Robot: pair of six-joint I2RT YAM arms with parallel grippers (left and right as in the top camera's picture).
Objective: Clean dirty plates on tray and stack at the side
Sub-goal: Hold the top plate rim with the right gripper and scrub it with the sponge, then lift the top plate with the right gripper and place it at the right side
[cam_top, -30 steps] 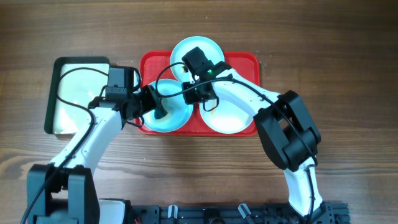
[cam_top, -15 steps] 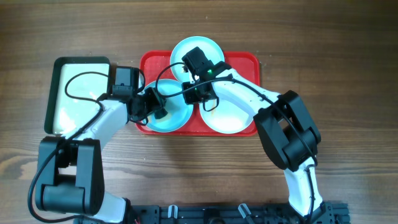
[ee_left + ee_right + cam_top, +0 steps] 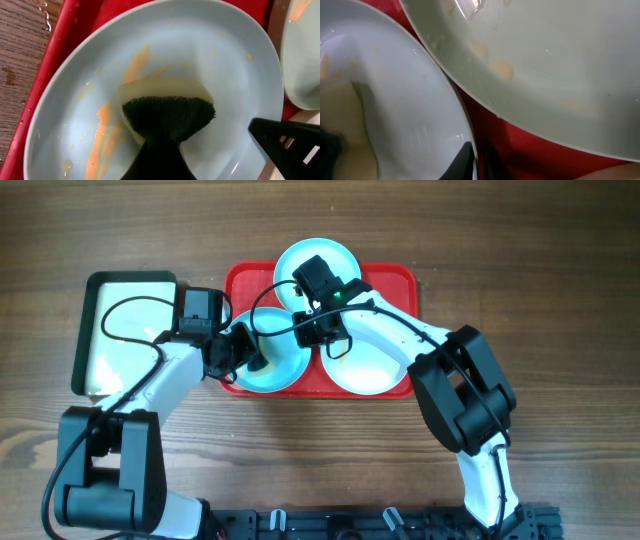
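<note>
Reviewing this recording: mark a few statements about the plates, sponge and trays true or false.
1. The white round plate, the rear pale-blue round plate and the front pale-blue round plate all sit on the large red plastic tray. True.
2. The green-topped sponge rests on the white plate. False: it lies in the front pale-blue plate.
3. Orange smears streak the front pale-blue plate. True.
4. The dark-rimmed cream tray lies on the right arm's side. False: it lies beside the left arm.
5. The right gripper straddles the front pale-blue plate's rim. True.
</note>
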